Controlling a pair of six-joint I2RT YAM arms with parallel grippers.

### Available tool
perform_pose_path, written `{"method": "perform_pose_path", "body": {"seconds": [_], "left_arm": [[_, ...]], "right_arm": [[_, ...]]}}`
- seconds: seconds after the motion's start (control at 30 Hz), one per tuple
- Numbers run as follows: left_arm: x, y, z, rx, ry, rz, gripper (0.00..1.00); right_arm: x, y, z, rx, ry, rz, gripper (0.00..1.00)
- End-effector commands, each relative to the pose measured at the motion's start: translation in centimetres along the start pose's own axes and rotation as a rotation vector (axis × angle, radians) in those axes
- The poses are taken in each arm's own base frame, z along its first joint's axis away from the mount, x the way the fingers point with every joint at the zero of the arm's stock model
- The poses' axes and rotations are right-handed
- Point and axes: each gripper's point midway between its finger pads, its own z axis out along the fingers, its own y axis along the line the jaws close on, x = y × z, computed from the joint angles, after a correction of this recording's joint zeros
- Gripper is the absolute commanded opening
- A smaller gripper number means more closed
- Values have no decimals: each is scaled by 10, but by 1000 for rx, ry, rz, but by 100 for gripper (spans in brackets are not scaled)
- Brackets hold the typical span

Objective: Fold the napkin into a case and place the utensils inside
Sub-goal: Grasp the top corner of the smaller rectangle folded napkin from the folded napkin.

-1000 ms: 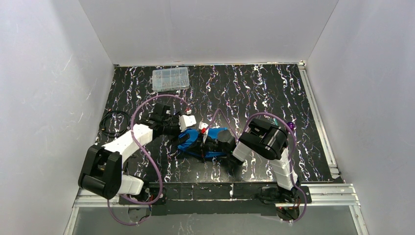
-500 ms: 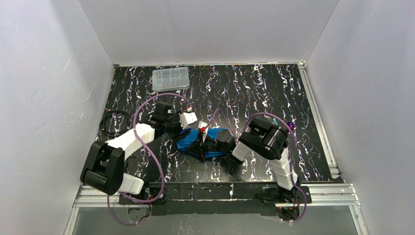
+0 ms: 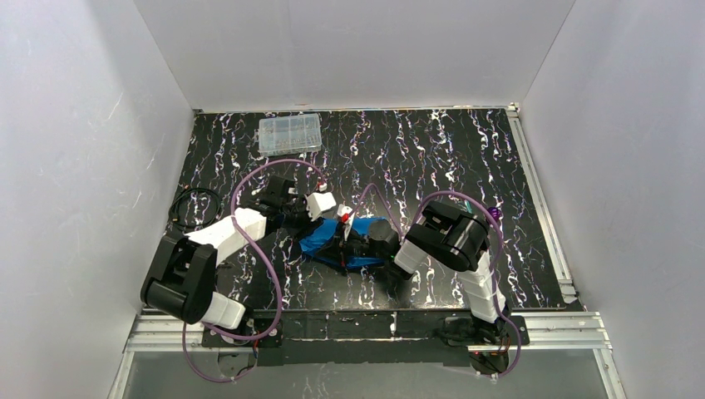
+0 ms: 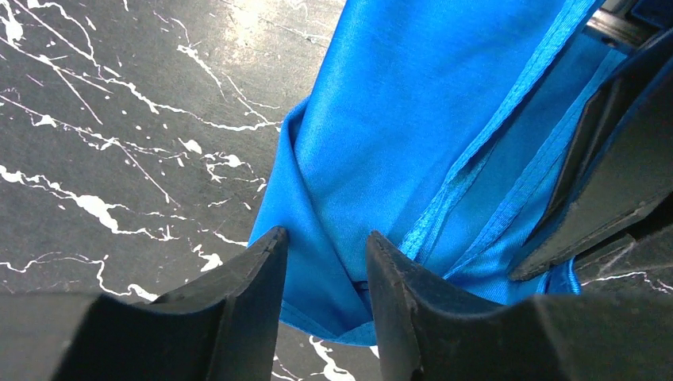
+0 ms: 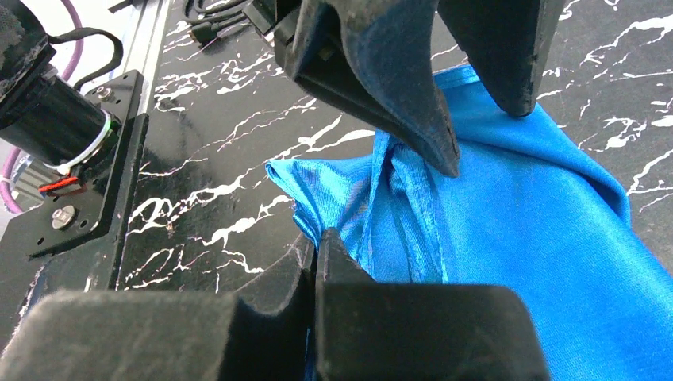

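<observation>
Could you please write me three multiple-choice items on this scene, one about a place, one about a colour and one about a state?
1. Where does the clear box stand on the table?
A) the far left part
B) the near right corner
C) dead centre

2. What colour is the napkin?
A) red
B) blue
C) white

3. How does the left gripper hold its jaws?
A) shut tight on nothing
B) out of every view
C) apart, with a fold of the napkin between them

Answers:
1 A, the top view shows it near the far wall, left of the middle.
2 B, both wrist views show bright blue cloth.
3 C, the left wrist view shows a gap between them with cloth in it.
</observation>
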Motion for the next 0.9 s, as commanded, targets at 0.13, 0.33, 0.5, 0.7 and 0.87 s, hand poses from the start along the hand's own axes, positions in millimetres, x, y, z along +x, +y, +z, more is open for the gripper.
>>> {"method": "perform_pose_path", "body": {"seconds": [0.13, 0.33, 0.5, 0.7, 0.87], "left_arm": [[-7, 1, 4, -7, -4, 37, 36], [-2, -1, 8, -14, 12, 50, 34], [3, 2, 10, -42, 31, 56, 14], [4, -3, 11, -28, 23, 46, 0], [0, -15, 9, 18, -1, 49, 0]], "right_arm": [[-19, 4, 3, -23, -75, -3, 1], [-17, 4, 3, -27, -71, 14, 1], [-15, 5, 4, -33, -70, 26, 1], [-14, 5, 5, -35, -68, 47, 1], [-22, -8, 4, 8, -85, 140, 1]]}}
